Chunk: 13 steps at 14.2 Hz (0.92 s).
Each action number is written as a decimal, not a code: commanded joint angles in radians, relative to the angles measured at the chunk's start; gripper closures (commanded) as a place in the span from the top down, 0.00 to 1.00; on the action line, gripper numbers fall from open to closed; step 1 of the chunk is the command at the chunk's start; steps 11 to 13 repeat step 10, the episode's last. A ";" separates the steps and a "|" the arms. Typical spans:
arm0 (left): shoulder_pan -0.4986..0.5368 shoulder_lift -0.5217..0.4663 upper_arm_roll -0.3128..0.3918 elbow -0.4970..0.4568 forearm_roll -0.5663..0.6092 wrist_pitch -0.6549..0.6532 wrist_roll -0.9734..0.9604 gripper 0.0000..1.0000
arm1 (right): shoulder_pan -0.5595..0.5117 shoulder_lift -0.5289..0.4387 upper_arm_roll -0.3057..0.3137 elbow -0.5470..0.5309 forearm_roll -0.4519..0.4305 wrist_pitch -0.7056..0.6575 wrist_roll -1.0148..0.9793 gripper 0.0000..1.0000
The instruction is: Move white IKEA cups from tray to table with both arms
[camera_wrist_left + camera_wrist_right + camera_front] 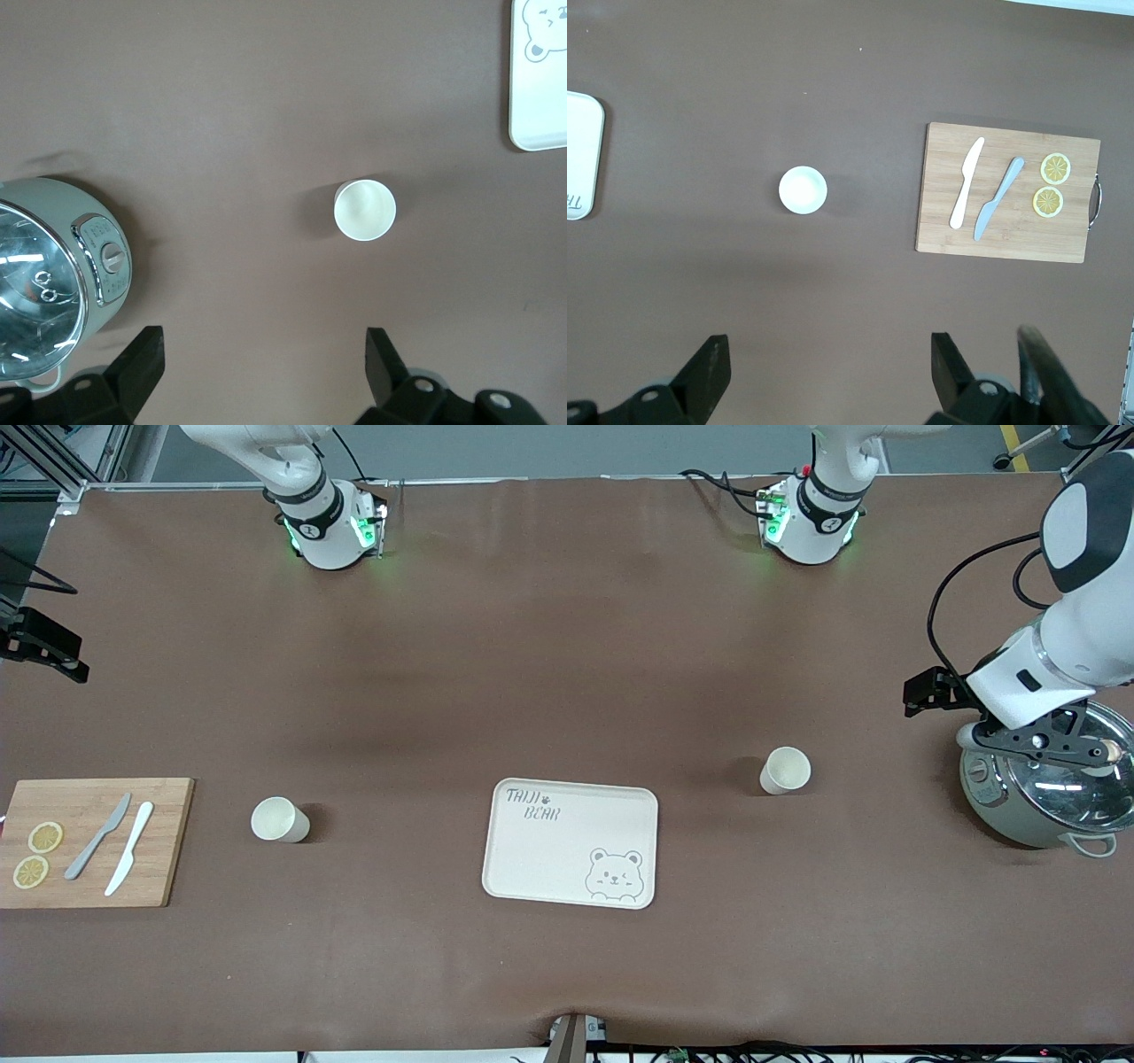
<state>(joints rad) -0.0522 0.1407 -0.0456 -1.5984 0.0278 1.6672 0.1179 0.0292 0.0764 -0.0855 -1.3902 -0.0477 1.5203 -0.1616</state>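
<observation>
A: How far along is it?

B: By my reading, done. The tray (570, 843) is bare, and both white IKEA cups stand upright on the table (567, 673), well apart from it: one cup (785, 770) toward the left arm's end, the other cup (279, 819) toward the right arm's end, between the tray and the wooden cutting board (89, 841).

A: And the grippers?

B: The left gripper (261, 363) hangs over the rice cooker (1045, 788) with its jaws spread wide, holding nothing. The right gripper (828, 367) is likewise released and empty, up over the table near the board, which carries two knives (115, 846) and two lemon slices (38, 854). Both arms seem to be waiting.

A: Any writing?

B: "TAIJI" and a second word on the tray, beside a cartoon bear face. The cups are plain.
</observation>
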 commanded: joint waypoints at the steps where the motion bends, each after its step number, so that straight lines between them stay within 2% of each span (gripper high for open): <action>1: 0.003 0.008 -0.002 0.021 0.020 -0.004 0.000 1.00 | 0.003 0.006 0.000 0.013 -0.023 0.001 0.014 1.00; 13: 0.006 0.008 -0.002 0.021 0.020 0.003 0.000 1.00 | 0.000 0.008 0.000 0.014 -0.021 0.044 0.014 1.00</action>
